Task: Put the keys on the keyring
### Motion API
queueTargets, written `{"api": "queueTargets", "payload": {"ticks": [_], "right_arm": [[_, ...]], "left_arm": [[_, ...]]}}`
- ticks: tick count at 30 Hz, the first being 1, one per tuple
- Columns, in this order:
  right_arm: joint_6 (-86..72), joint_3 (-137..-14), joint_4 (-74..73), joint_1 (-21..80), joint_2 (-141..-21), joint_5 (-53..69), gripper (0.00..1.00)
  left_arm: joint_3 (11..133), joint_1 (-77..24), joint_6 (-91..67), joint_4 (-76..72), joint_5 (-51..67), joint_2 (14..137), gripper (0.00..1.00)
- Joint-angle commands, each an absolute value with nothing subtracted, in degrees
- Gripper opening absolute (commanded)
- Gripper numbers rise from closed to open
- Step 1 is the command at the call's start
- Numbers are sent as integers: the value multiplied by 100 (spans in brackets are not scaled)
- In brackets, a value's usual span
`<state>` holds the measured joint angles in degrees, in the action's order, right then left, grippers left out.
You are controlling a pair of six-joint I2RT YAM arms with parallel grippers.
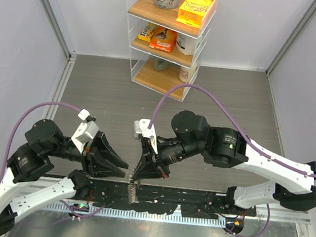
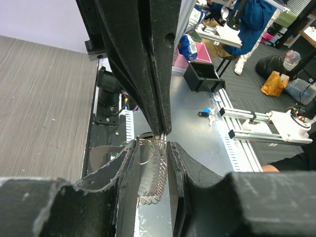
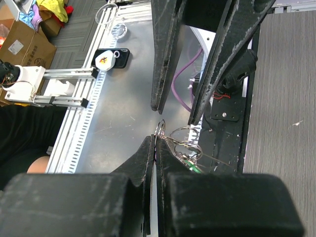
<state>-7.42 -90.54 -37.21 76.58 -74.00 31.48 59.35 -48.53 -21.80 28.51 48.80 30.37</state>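
Two grippers meet nose to nose: the right gripper (image 3: 154, 141), pinched tight on the top of the keyring (image 2: 156, 173), lets it hang straight so the left gripper (image 2: 152, 150), jaws apart, can straddle it. The keys I can't make out.

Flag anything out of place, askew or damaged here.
Nothing looks spilled or broken. One oddity: the keyring hangs in the air by the black base rail at the near edge. The right gripper pinches its ring, and the chain dangles between the left gripper's parted fingers.
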Motion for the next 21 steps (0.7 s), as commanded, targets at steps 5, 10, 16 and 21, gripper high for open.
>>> {"api": "queueTargets", "payload": {"ticks": [5,10,16,21], "right_arm": [[-633,-9316,-3489,7638,-7462,3147,5],[-668,-9378,-3402,7638,-7497,3015,5],[-703,-9457,-3384,7638,-7523,2953,5],[-729,-9501,-3331,7638,-7559,2918,5]], "left_arm": [[6144,-4860,-2171,2742,4904,2980,33],[6091,-4860,-2215,2733,4948,2988,33],[6091,-4860,-2127,2848,4913,2979,33],[6064,-4860,-2127,2830,4922,2971,33]]}}
